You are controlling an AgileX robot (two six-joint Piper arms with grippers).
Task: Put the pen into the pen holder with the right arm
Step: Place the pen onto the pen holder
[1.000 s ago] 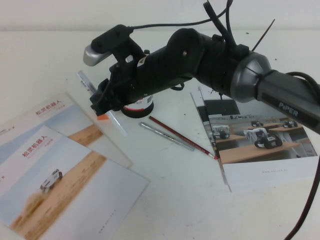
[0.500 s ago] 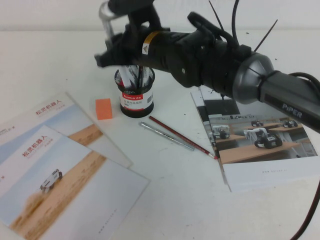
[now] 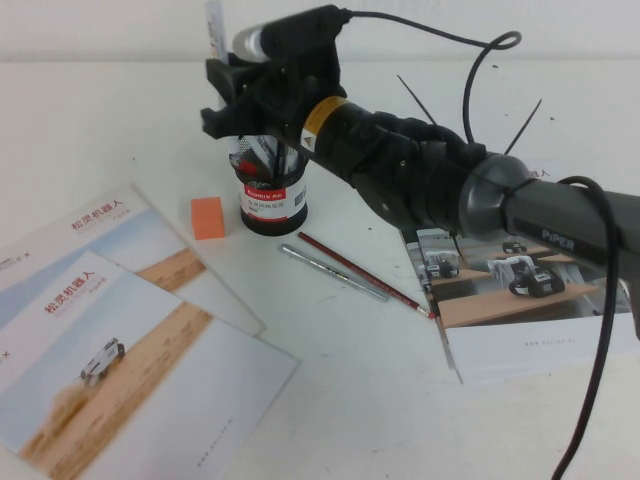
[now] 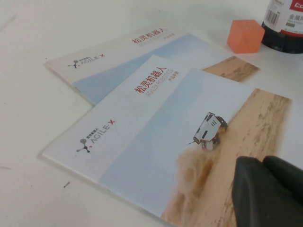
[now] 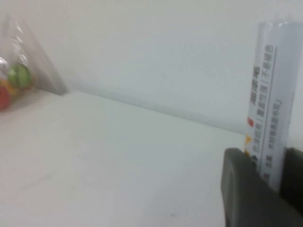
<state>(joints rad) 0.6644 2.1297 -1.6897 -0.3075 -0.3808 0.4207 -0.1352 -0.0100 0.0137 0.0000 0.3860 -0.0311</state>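
Note:
My right gripper (image 3: 236,98) is shut on the pen (image 3: 213,22), a thick white marker held upright right above the pen holder (image 3: 272,200), a black mesh cup with a red-and-white label. The pen's top sticks up past the fingers. White shows inside the cup's mouth, and I cannot tell whether it is the pen's lower end. In the right wrist view the pen (image 5: 268,104) stands between the dark fingers of the right gripper (image 5: 271,170). My left gripper (image 4: 267,189) hovers shut over a booklet, out of the high view. The holder's base (image 4: 287,29) shows there.
An orange block (image 3: 208,217) lies left of the holder and shows in the left wrist view (image 4: 245,36). A silver pen (image 3: 333,272) and a red pencil (image 3: 366,276) lie in front of it. Booklets (image 3: 120,340) lie at the left, another (image 3: 530,305) at the right.
My right gripper has carried the pen up from left of the holder, swung it upright and moved to above the cup. The orange block is uncovered.

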